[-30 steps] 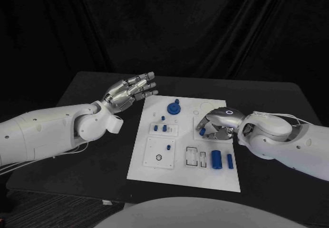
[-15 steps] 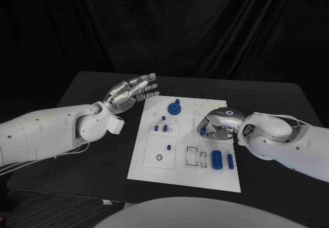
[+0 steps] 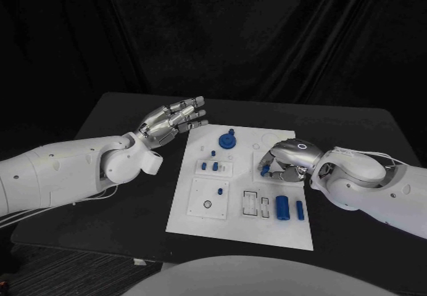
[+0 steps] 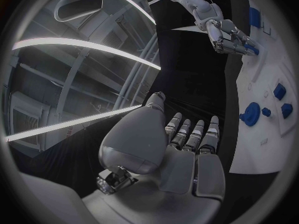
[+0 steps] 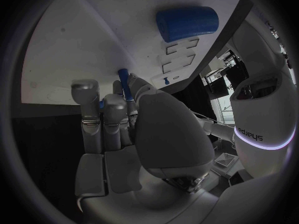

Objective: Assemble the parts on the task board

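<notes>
The white task board lies mid-table. My right hand is curled over its right side and pinches a slim blue peg between thumb and fingers; the peg's tip is at the board surface. My left hand hovers open, holding nothing, above the table off the board's far left corner. On the board stand a blue round part and small blue pegs. A blue cylinder and a thin blue bar lie near the front right. The left wrist view shows my left hand and right hand.
The board has rectangular slots and a plate with a black ring on its front half. The blue cylinder lies nearer to me than my right hand. Bare black table surrounds the board on both sides.
My right hand has shifted and turned slightly over the board, now holding the peg. My left hand has hardly moved.
</notes>
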Robot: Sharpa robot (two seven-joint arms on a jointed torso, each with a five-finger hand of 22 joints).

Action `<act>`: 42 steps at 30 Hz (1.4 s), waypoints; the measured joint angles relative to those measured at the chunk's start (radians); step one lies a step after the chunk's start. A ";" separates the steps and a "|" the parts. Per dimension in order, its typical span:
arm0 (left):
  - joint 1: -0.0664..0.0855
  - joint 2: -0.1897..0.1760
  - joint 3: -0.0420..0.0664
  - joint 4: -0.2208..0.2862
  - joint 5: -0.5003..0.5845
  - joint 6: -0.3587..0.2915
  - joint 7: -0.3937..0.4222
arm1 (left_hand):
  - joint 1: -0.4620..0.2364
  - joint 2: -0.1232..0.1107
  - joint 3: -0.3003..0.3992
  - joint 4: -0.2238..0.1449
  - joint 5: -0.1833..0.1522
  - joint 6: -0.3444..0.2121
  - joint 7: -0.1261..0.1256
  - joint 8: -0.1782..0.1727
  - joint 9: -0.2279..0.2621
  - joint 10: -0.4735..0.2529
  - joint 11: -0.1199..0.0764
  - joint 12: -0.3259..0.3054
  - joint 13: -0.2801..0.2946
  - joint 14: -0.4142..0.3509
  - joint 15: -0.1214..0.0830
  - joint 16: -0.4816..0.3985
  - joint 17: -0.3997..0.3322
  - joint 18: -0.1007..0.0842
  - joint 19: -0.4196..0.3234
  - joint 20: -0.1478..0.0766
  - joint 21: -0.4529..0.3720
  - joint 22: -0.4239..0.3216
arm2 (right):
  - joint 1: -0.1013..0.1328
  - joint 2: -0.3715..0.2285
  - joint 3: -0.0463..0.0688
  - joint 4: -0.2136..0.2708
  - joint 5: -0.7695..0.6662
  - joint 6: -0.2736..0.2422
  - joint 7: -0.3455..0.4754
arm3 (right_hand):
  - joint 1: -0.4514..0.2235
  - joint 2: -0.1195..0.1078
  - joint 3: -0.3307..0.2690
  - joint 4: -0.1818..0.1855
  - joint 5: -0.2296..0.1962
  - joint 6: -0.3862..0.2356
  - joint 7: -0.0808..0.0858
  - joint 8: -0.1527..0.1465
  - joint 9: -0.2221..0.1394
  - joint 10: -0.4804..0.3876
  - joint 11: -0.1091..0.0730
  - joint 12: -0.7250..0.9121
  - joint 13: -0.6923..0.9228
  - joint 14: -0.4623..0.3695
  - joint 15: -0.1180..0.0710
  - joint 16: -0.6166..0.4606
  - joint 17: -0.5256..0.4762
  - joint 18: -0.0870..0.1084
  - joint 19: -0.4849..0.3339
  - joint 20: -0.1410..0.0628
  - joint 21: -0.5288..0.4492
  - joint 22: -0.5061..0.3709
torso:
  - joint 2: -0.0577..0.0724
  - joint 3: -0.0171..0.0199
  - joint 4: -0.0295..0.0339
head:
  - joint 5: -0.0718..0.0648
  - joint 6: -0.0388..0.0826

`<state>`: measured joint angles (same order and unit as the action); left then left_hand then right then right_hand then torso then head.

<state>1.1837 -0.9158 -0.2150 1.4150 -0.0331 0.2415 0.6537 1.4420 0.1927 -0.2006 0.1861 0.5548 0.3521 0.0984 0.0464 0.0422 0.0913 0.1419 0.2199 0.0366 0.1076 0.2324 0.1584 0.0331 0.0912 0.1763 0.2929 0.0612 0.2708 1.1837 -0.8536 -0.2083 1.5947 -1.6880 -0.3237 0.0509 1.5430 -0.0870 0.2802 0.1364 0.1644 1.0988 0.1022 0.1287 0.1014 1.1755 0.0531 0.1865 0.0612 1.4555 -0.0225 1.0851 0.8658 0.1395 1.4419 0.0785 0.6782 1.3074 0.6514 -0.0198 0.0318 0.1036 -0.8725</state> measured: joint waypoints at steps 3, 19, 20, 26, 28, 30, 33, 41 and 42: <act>0.000 0.000 0.000 -0.001 0.000 0.000 -0.002 | 0.000 0.000 0.003 -0.003 0.000 0.000 0.000 0.000 0.000 0.000 0.000 0.000 0.000 0.000 0.000 0.000 0.000 0.000 0.000 0.000 0.000 0.000 | 0.021 -0.011 -0.001 0.026 0.000 -0.011 0.000 | 0.008 -0.002 0.004 -0.004 -0.004 0.002 0.002 0.000 0.001 0.004 0.000 -0.005 0.000 0.000 0.000 0.000 -0.002 0.000 0.000 0.000 0.000 0.000 | 0.000 0.0000 -0.0001 | 0.001 0.000; -0.004 0.006 0.000 -0.007 0.000 0.000 -0.010 | 0.004 0.004 0.008 -0.008 0.009 0.000 0.000 0.000 0.000 0.000 0.007 0.004 0.000 0.000 0.000 0.004 0.000 0.000 0.000 0.000 0.000 -0.001 | 0.132 -0.017 0.001 0.219 0.000 -0.005 -0.025 | 0.016 -0.008 0.019 -0.014 -0.007 0.027 0.019 -0.004 0.006 0.025 0.013 -0.039 0.000 0.005 -0.005 0.038 0.053 -0.016 0.004 -0.004 0.072 0.000 | 0.000 -0.0004 0.0002 | -0.007 0.000; -0.004 0.007 0.000 -0.008 0.000 0.001 -0.011 | 0.007 0.007 0.009 -0.009 0.009 0.000 0.000 0.000 0.000 0.000 0.007 0.004 0.000 0.000 0.000 0.004 0.000 0.000 0.000 0.000 0.000 -0.003 | 0.130 -0.007 0.001 0.223 0.000 0.000 -0.027 | 0.016 -0.008 0.019 -0.014 -0.006 0.029 0.017 -0.004 0.006 0.026 0.011 -0.040 0.000 0.005 -0.005 0.041 0.060 -0.016 0.004 -0.004 0.080 0.000 | 0.000 -0.0004 0.0002 | -0.009 0.000; -0.007 0.010 0.000 -0.013 0.000 0.003 -0.013 | 0.009 0.009 0.010 -0.010 0.009 -0.004 -0.004 0.000 0.000 0.000 0.007 0.004 0.000 0.000 0.000 0.004 0.000 0.000 0.000 0.000 0.000 -0.004 | 0.094 0.084 0.001 0.208 -0.017 0.041 -0.042 | 0.017 -0.009 0.022 -0.017 -0.003 0.039 0.018 -0.002 0.007 0.033 0.011 -0.050 0.000 0.005 -0.005 0.057 0.081 -0.016 0.007 -0.007 0.099 0.001 | 0.001 0.0000 0.0005 | -0.010 0.000; -0.007 0.010 0.000 -0.014 0.000 0.003 -0.013 | 0.008 0.008 0.010 -0.010 0.009 -0.004 -0.004 0.000 0.000 0.000 0.007 0.004 0.000 0.000 0.000 0.004 0.000 0.000 0.000 0.000 0.000 -0.004 | 0.080 0.119 0.001 0.190 -0.027 0.056 -0.047 | 0.017 -0.009 0.022 -0.017 -0.003 0.039 0.018 -0.002 0.007 0.033 0.011 -0.054 0.000 0.005 -0.005 0.062 0.087 -0.016 0.007 -0.007 0.106 0.001 | 0.001 0.0000 0.0007 | -0.011 0.000; -0.007 0.010 0.000 -0.014 0.000 0.004 -0.013 | 0.009 0.008 0.010 -0.010 0.009 -0.004 -0.004 0.000 0.000 0.000 0.007 0.004 0.000 0.000 0.000 0.004 0.000 0.000 0.000 0.000 0.000 -0.004 | 0.070 0.139 0.001 0.179 -0.034 0.065 -0.051 | 0.017 -0.009 0.022 -0.017 -0.003 0.039 0.018 -0.002 0.007 0.033 0.011 -0.055 0.000 0.005 -0.005 0.066 0.092 -0.015 0.007 -0.007 0.107 0.001 | 0.001 0.0000 0.0009 | -0.011 0.000; -0.008 0.009 0.000 -0.014 0.000 0.004 -0.014 | 0.008 0.008 0.010 -0.010 0.009 -0.004 -0.004 0.000 0.000 0.000 0.007 0.004 0.000 0.000 0.000 0.004 0.000 0.000 0.000 0.000 0.000 -0.004 | 0.046 0.188 0.001 0.150 -0.051 0.082 -0.058 | 0.016 -0.010 0.022 -0.017 -0.003 0.039 0.018 -0.002 0.007 0.037 0.008 -0.060 0.000 0.005 -0.005 0.069 0.098 -0.015 0.007 -0.007 0.107 0.001 | 0.002 0.0001 0.0012 | -0.009 0.000; -0.008 0.011 0.000 -0.022 0.000 0.006 -0.016 | 0.008 0.008 0.010 -0.010 0.009 -0.004 -0.004 0.000 0.000 0.000 0.007 0.004 0.000 0.000 0.000 0.004 0.000 0.000 0.000 0.000 0.000 -0.004 | -0.006 0.280 0.001 0.086 -0.086 0.098 -0.065 | 0.014 -0.012 0.030 -0.025 -0.003 0.039 0.017 -0.002 0.007 0.040 0.011 -0.066 0.000 0.005 -0.005 0.085 0.118 -0.015 0.007 -0.007 0.107 0.001 | 0.002 0.0000 0.0012 | -0.002 0.000; -0.008 0.011 0.000 -0.024 0.000 0.006 -0.016 | 0.008 0.008 0.010 -0.010 0.009 -0.004 -0.004 0.000 0.000 0.000 0.007 0.004 0.000 0.000 0.000 0.004 0.000 0.000 0.000 0.000 0.000 -0.004 | -0.010 0.286 0.001 0.082 -0.088 0.098 -0.065 | 0.014 -0.012 0.030 -0.025 -0.003 0.039 0.017 -0.004 0.007 0.043 0.013 -0.070 0.001 0.005 -0.005 0.088 0.118 -0.015 0.007 -0.007 0.107 0.000 | 0.002 0.0000 0.0011 | -0.002 0.000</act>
<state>1.1755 -0.9046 -0.2148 1.3914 -0.0331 0.2472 0.6375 1.4505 0.2012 -0.1911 0.1765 0.5635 0.3483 0.0946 0.0463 0.0422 0.0911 0.1486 0.2237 0.0363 0.1076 0.2324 0.1623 0.0330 0.0916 0.1763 0.2929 0.0612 0.2673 1.1741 -0.5673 -0.2077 1.6764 -1.7762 -0.2259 -0.0145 1.5566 -0.0994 0.3104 0.1115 0.1610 1.1378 0.1197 0.1251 0.1085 1.2180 0.0661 0.1160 0.0619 1.4606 -0.0276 1.1734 0.9841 0.1242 1.4491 0.0714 0.7850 1.3079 0.6535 -0.0198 0.0329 0.1018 -0.8725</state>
